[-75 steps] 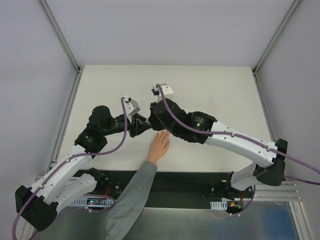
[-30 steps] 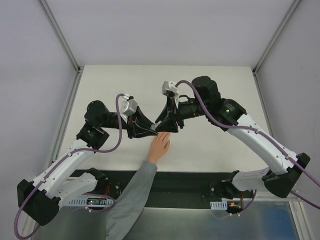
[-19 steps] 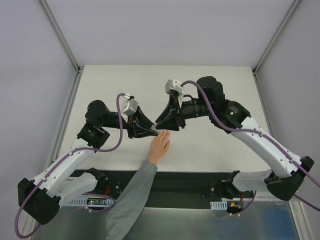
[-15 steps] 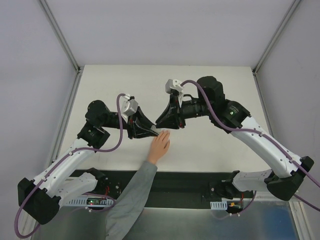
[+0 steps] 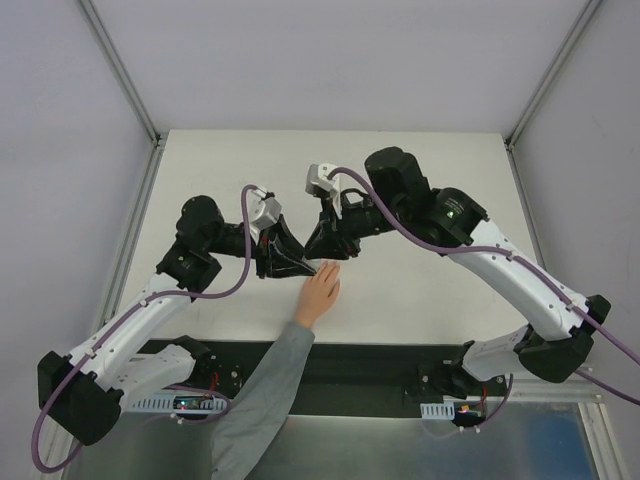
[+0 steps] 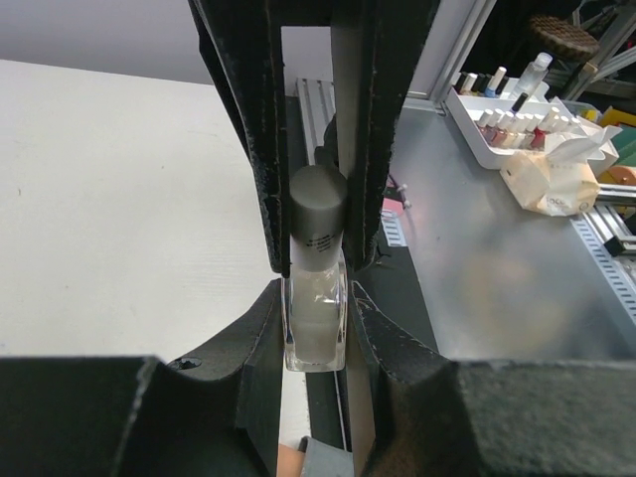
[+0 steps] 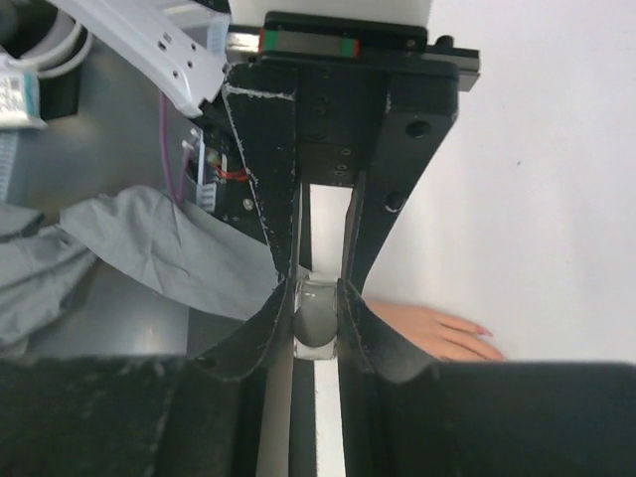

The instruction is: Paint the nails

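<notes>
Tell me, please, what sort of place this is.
Probably a robotics lab cell: left arm and right arm bolted at a white table's edge, plain panels around, and a tray of nail polish bottles on a metal bench alongside.

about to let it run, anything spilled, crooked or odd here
Nothing stands out: the bottle sits straight in the left gripper, the right gripper pinches its cap, the table shows no spill, the hand lies flat.

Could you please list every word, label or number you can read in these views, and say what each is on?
Cap of the bottle: a few lines of tiny dark print, too small to read.
Small bottles in the tray: any labels are too blurred to read.
Nothing else bears legible text in any view.
</notes>
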You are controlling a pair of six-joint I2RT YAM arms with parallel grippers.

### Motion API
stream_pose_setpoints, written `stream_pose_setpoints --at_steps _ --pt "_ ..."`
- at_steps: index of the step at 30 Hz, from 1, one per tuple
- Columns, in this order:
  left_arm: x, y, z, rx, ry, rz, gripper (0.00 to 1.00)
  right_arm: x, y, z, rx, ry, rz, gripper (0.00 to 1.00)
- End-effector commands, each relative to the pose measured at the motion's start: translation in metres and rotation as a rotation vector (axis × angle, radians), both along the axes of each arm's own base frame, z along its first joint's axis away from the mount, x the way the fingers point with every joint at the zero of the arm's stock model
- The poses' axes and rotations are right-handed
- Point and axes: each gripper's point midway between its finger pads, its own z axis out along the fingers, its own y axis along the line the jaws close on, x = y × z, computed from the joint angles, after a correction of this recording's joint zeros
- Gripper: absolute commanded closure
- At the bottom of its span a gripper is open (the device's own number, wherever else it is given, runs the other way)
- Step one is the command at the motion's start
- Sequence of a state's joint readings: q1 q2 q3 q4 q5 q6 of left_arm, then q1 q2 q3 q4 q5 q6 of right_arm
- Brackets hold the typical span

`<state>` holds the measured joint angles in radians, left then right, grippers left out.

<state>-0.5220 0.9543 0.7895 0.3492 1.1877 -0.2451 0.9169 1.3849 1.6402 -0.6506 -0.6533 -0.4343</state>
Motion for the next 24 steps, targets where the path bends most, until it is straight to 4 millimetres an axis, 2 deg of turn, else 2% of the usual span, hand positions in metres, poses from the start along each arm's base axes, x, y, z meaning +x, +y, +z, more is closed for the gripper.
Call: stream_pose_setpoints --at_steps 1,6,7,8,9,10,11,13,15,16,19,22,23,24 --pt "0.002 -0.001 0.022 -0.037 -0.078 -0.023 1.00 -0.010 -0.007 -0.014 -0.112 -0.061 0.077 1.00" --pt "0.002 -0.001 0.021 -0.036 -0.072 -0.025 1.00 -0.008 -0.005 -0.024 -0.124 -0.013 0.082 0.99" --pt "0.004 -0.001 0.022 -0.040 -0.078 -0.014 1.00 -0.008 -0.004 -0.027 -0.126 0.018 0.048 0.99" --pt "0.005 -0.001 0.023 -0.044 -0.077 -0.002 1.00 0.003 0.003 -0.021 -0.084 -0.018 -0.001 1.00" --pt "0.012 -0.001 0.023 -0.048 -0.074 0.038 1.00 0.002 -0.001 -0.034 -0.093 -0.001 -0.040 1.00" --pt "0.018 0.000 0.023 -0.049 -0.071 0.071 1.00 0.003 0.001 -0.032 -0.071 -0.009 -0.077 1.00" --pt "0.022 0.001 0.023 -0.053 -0.071 0.097 1.00 0.016 0.007 -0.028 -0.028 -0.010 -0.179 1.00" --pt "0.033 0.004 0.022 -0.055 -0.062 0.150 1.00 0.012 0.006 -0.037 -0.015 -0.011 -0.225 1.00" --pt "0.036 0.005 0.025 -0.077 -0.061 0.161 1.00 0.019 0.009 -0.032 0.034 -0.025 -0.293 1.00" --pt "0.038 0.007 0.025 -0.082 -0.058 0.166 1.00 0.020 0.008 -0.039 0.030 -0.016 -0.314 1.00" --pt "0.038 0.007 0.026 -0.084 -0.059 0.171 1.00 0.033 0.010 -0.040 0.039 0.005 -0.403 1.00" --pt "0.046 0.009 0.021 -0.060 -0.076 0.231 1.00 0.040 0.013 -0.044 0.018 0.106 -0.568 1.00" --pt "0.053 0.012 0.022 -0.063 -0.117 0.288 1.00 0.058 0.003 -0.050 -0.027 0.136 -0.755 1.00" --pt "0.057 0.014 0.018 -0.048 -0.113 0.318 1.00 0.055 0.001 -0.058 -0.055 0.189 -0.840 1.00"
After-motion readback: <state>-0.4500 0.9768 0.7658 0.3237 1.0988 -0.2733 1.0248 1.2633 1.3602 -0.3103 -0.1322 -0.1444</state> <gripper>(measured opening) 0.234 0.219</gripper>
